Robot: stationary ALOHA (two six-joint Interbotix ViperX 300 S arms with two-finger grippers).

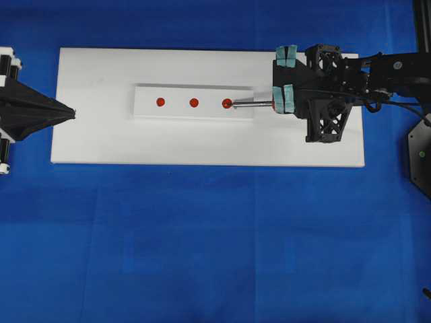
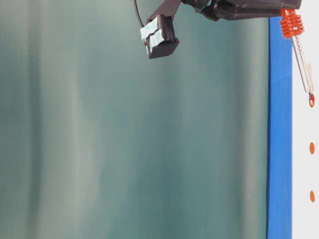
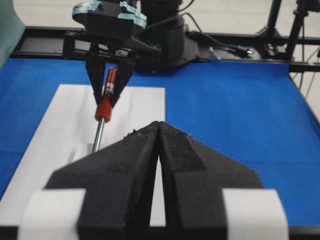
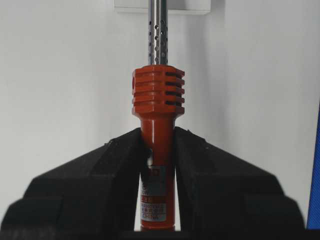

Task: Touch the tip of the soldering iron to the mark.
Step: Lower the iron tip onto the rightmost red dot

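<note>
The soldering iron (image 1: 252, 103) has a red-orange ribbed handle (image 4: 158, 97) and a silver shaft. My right gripper (image 4: 157, 137) is shut on the handle and holds the iron pointing left. The tip (image 1: 231, 104) rests at the right edge of the rightmost red mark (image 1: 226, 103). The table-level view shows the tip (image 2: 310, 94) meeting that mark (image 2: 312, 102). Two more marks (image 1: 194, 102) (image 1: 160, 102) sit further left on a raised white strip (image 1: 176, 93). My left gripper (image 1: 71, 113) is shut and empty at the board's left edge, well apart from the marks.
The strip lies on a white board (image 1: 101, 145) over a blue table cover (image 1: 215, 235). The right arm's black body (image 1: 337, 87) overhangs the board's right end. A black stand (image 1: 419, 155) is at the far right edge.
</note>
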